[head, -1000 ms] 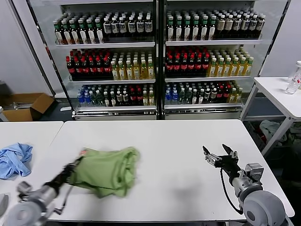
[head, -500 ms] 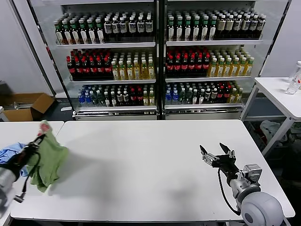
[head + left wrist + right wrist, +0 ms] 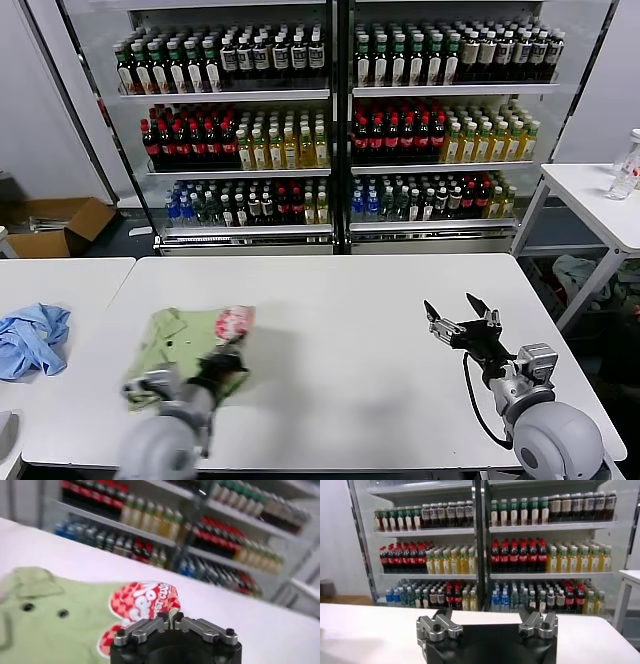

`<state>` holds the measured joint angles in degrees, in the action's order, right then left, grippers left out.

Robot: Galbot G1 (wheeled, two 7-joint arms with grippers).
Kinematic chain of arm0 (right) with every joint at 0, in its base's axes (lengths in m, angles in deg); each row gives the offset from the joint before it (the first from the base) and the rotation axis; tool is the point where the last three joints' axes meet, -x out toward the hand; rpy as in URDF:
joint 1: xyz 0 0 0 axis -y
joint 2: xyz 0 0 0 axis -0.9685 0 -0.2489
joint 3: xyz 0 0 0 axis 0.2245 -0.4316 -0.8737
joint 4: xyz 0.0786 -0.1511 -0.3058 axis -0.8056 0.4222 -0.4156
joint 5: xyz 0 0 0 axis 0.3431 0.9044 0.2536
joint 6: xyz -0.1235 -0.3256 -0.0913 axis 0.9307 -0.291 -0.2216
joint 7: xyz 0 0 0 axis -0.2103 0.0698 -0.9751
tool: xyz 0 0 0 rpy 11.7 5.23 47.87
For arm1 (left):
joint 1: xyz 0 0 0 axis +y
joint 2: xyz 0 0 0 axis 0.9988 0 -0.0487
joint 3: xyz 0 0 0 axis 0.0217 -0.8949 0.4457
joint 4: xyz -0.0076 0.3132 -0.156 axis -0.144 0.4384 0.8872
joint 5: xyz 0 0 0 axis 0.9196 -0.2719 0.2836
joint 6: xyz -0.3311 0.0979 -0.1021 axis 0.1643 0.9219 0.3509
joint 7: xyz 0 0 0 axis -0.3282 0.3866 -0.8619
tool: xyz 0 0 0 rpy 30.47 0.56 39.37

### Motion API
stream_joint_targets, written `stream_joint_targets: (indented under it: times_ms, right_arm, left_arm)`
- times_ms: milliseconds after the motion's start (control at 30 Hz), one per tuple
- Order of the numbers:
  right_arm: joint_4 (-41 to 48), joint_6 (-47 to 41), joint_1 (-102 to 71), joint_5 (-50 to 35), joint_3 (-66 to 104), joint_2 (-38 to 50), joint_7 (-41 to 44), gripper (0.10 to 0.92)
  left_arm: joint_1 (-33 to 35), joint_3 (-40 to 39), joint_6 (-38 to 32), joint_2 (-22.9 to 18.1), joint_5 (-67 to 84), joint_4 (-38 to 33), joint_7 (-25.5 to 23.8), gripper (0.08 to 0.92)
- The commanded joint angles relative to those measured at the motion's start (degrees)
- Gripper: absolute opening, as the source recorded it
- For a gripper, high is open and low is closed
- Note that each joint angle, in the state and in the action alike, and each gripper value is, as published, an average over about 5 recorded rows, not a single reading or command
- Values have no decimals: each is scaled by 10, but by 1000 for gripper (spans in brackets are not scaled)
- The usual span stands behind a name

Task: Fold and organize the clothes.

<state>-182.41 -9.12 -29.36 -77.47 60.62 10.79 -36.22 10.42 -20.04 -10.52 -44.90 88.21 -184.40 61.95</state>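
Note:
The clothes, a light green T-shirt (image 3: 180, 345) with a red-and-white print (image 3: 234, 322), lie spread on the white table (image 3: 340, 300) at its front left. My left gripper (image 3: 228, 362) is at the shirt's near right edge, shut on a fold of the printed cloth. In the left wrist view the left gripper (image 3: 173, 618) pinches the cloth just under the red-and-white print (image 3: 145, 602), with the green T-shirt (image 3: 55, 615) beyond. My right gripper (image 3: 462, 318) hovers open over the table's front right, holding nothing; the right wrist view shows the right gripper (image 3: 487, 622) wide open.
A crumpled light blue garment (image 3: 32, 338) lies on the neighbouring table at the left. Drink coolers full of bottles (image 3: 330, 120) stand behind. A side table (image 3: 595, 195) with a bottle is at the far right, a cardboard box (image 3: 55, 225) on the floor at left.
My left gripper swung the shirt from the right out to the far left, then back onto the table, where it now lies spread flatter with the print up. The right gripper barely moved.

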Motion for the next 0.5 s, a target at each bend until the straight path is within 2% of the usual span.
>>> stream_joint_targets:
  times_ms: [33, 133, 233, 367, 500]
  right_arm:
    - [22, 10, 24, 5, -13, 4, 4, 823]
    - [33, 2, 41, 4, -27, 3, 4, 823]
    - [47, -15, 63, 2, -63, 0, 3, 823]
    - [80, -29, 117, -17, -159, -21, -8, 823]
    - [146, -53, 198, -44, -277, -68, -23, 823]
  left_arm:
    - [-99, -236, -21, -117, -213, 78, -33, 113]
    - [-102, -229, -46, -129, -178, 61, -44, 167]
    - [-90, -210, -63, -121, -172, 29, -54, 251]
    - [-51, -148, -77, -78, -188, -25, -55, 373]
    - [6, -17, -105, -26, -182, -62, -39, 485]
